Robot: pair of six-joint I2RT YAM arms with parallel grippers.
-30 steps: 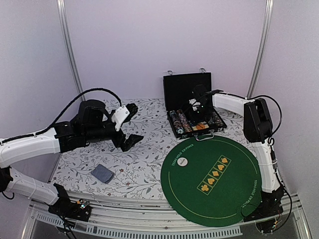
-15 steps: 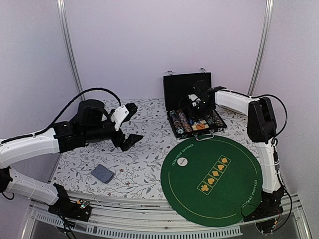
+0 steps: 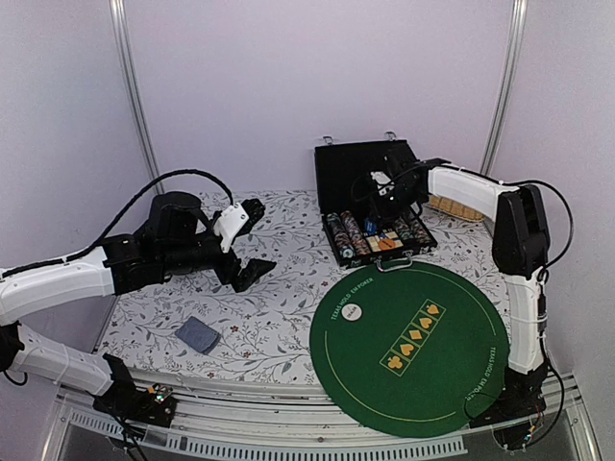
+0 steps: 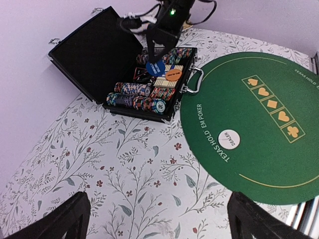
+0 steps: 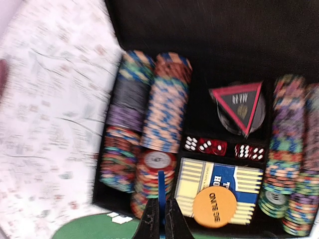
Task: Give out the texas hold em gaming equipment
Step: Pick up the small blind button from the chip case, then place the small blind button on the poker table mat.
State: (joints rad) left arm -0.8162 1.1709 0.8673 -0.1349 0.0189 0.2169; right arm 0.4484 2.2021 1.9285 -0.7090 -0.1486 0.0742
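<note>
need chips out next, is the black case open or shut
Open: the black case has its lid raised, chip rows and orange disc showing inside.

Right fingers [image 5: 149,223] lifted clear of case [image 3: 357,173], blue marker disc [image 4: 155,68] pinched.

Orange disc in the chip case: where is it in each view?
Top external: orange disc, front middle of the open black case, right of centre.
Left wrist: orange disc, upper centre, just right of the blue disc.
Right wrist: orange disc, bottom, right of centre, on the striped card box.
Shared landmark: the black case.
</note>
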